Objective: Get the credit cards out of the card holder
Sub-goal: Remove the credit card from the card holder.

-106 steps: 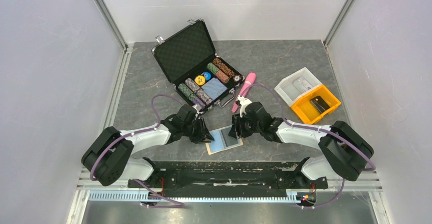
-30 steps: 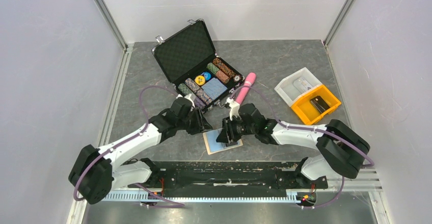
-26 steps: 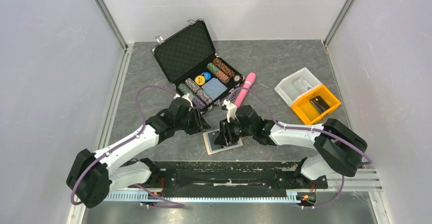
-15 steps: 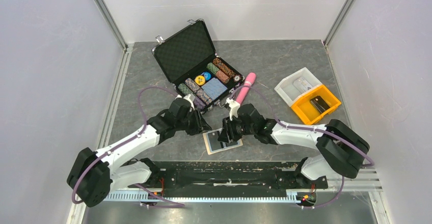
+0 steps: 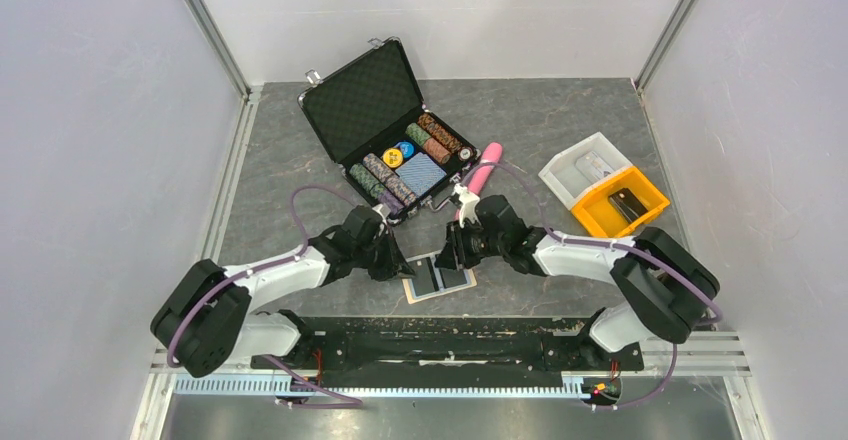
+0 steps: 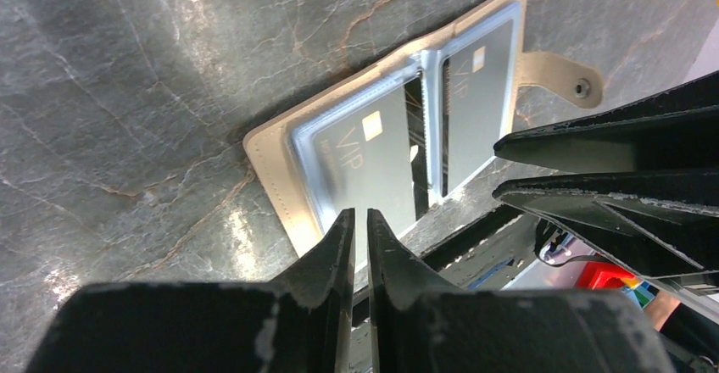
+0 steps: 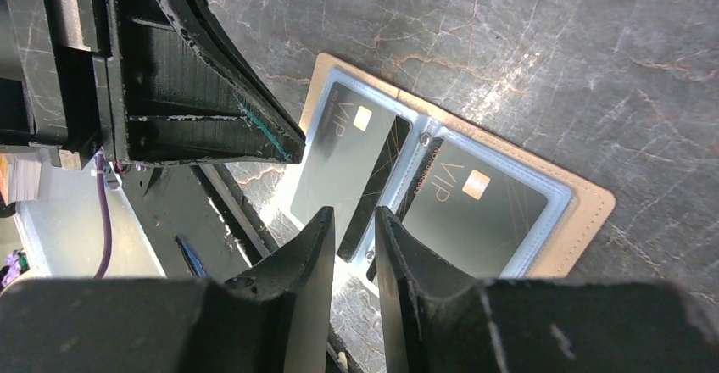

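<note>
Tan card holder open; left claw covers edge of credit cards.

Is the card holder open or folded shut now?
Open: the card holder lies spread flat, a VIP card showing in each half.

Fixed overhead view from behind; two close downward wrist views, opposite sides, card holder in both.

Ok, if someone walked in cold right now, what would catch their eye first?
The tan card holder lying open front and centre, two dark VIP credit cards in its clear sleeves, with the left pincer and right pincer poised on either side. Behind it, the open black case of poker chips.
</note>
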Available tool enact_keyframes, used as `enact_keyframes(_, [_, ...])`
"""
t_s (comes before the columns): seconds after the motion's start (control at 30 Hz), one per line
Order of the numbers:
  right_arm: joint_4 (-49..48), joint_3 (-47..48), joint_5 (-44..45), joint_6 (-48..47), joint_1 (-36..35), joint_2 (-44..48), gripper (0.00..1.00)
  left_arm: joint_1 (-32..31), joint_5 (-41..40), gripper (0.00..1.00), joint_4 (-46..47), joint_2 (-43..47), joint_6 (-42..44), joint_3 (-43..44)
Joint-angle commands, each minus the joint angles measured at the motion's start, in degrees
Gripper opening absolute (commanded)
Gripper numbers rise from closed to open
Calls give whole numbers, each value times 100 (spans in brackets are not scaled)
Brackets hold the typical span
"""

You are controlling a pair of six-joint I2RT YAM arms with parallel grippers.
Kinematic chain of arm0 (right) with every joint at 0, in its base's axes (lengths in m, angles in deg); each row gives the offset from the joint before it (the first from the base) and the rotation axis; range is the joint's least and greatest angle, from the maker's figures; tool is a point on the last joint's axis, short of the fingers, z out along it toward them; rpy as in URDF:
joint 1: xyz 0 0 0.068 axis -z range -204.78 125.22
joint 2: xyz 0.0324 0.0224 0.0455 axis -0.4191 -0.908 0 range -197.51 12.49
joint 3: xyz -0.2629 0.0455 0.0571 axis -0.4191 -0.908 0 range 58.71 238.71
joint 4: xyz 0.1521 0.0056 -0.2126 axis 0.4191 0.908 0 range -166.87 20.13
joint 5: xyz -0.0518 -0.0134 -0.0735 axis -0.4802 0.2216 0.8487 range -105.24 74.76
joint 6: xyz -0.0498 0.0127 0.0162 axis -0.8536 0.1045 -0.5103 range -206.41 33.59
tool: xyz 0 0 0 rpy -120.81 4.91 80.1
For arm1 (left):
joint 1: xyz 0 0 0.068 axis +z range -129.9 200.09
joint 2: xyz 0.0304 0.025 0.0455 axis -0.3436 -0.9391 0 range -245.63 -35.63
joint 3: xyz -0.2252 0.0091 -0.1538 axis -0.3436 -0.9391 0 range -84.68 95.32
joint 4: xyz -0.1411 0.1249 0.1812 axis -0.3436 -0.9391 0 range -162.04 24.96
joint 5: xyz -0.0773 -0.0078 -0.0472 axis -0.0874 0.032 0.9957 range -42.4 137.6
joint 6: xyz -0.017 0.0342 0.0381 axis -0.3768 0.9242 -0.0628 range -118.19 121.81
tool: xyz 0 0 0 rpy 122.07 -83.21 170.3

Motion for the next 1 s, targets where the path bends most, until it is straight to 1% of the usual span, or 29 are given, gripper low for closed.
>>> enact_keyframes(0.0, [-363, -5, -267, 43, 16, -211, 27, 14, 98, 15, 493, -153, 154, -131])
enact_keyframes(0.37, [-591, -110, -389, 160, 13, -606, 28, 14, -25, 17, 602, -402, 189, -275])
enact_keyframes(0.57, [-678, -159, -420, 216, 21, -730, 29, 12, -8, 17, 599, -350, 172, -304])
enact_keyframes(0.97, [-1191, -289, -776, 505, 14, -966, 28, 9, -25, 21, 588, -360, 154, -327])
